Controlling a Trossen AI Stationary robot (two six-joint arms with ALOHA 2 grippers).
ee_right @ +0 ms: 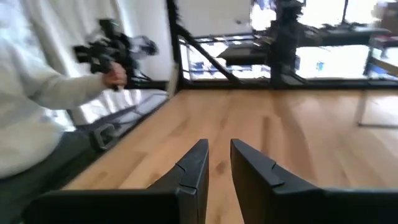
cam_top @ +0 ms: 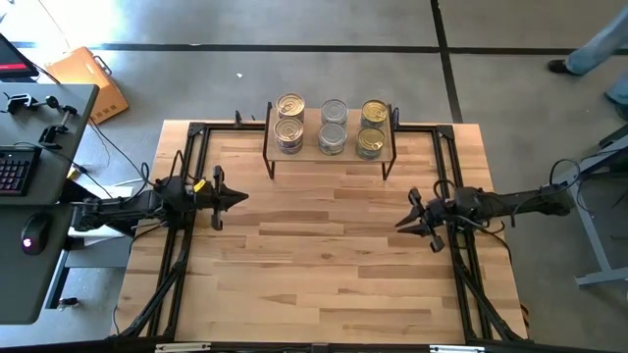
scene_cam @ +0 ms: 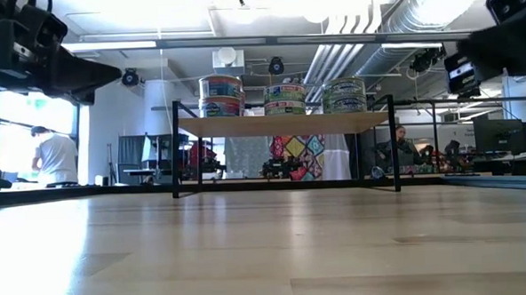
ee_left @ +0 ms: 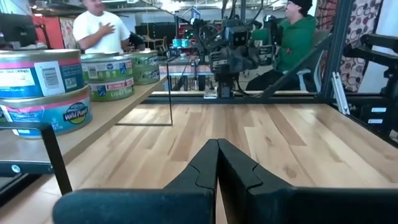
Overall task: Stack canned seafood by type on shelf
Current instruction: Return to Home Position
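The tins [cam_top: 333, 139] all stand on the shelf [cam_top: 311, 127], which sits at 12 o'clock on the table [cam_top: 324, 275], close to its far edge. From above they make 3 columns w/ 2 rows each, and the low view shows the stacks two high. The column toward 9 o'clock has gold lids w/ pull tabs and blue-pink labels. The middle column has silver lids. The column toward 3 o'clock has gold lids and green labels. The tins are short, round, shiny metal w/ printed labels. The shelf top is pale smooth wood, rectangular, on thin black metal legs. The table is light wood strips w/ a black frame.

The left claw [cam_top: 243, 198] hovers at 9 o'clock, clenched on nothing. The right claw [cam_top: 398, 225] hovers at 3 o'clock, its tips a little apart, grasping nothing. Both are well apart from the shelf.
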